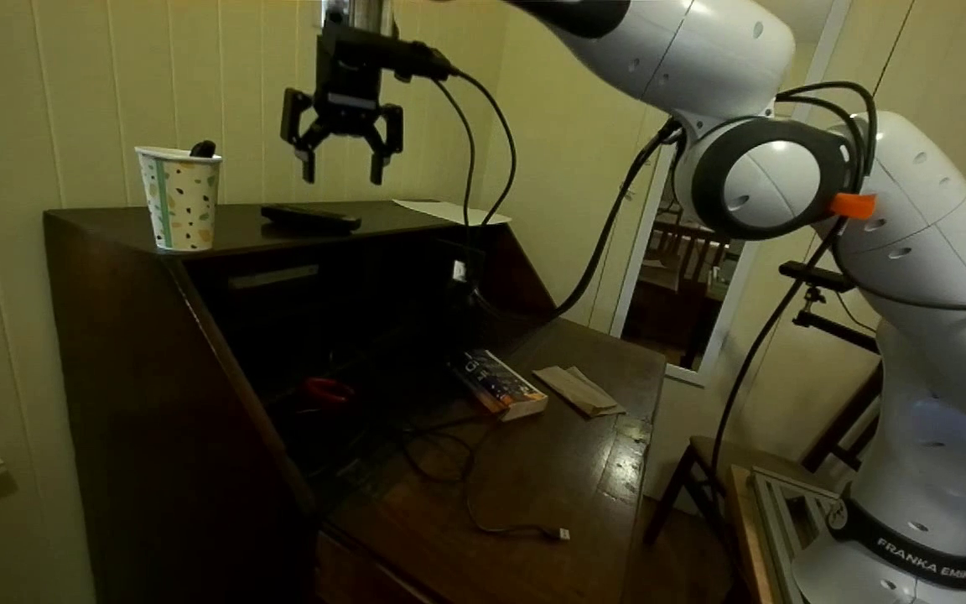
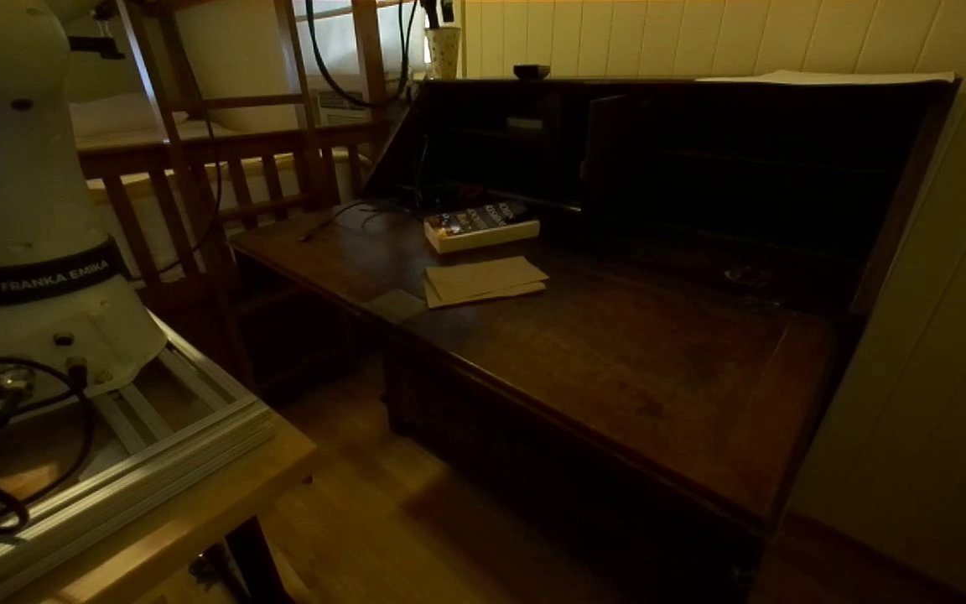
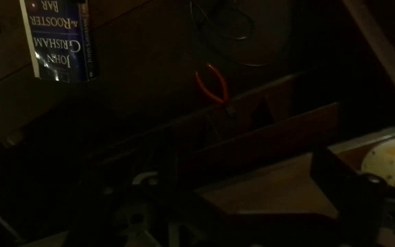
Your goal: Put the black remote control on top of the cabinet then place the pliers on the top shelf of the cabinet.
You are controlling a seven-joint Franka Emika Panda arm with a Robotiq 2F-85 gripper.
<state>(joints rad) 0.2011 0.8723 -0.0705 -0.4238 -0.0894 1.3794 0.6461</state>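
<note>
My pincer [image 1: 343, 168] hung with its fingers [image 1: 377, 168] spread, a wide gap between them, tips pointing down. In an exterior view it showed above the flat top of the cabinet [image 1: 148, 361], higher than the remote [image 1: 311, 220]; from that angle I could not tell whether it was straight over it.

Remote: lay flat on the cabinet top. In both exterior views it sat between the patterned cup [image 1: 185, 201] and the white paper [image 1: 449, 211], apart from each. Cup upright, a dark item [image 1: 204, 149] poking out of its mouth.

Pliers [image 3: 225, 85]: low in the open recess of the cabinet. In my dark wrist view the red handles stood apart and the head pointed toward the low compartments; too dim to tell whether the head rested on their ledge.

Book [image 1: 495, 386]: lay cover up on the drop-down leaf [image 2: 617, 361]. Wrist view read "The Rooster Bar", John Grisham. Near it, folded brown paper [image 2: 485, 281]. A cable [image 1: 525, 529] trailed across the leaf, ending in a pale-tipped plug [image 1: 563, 534].
</note>
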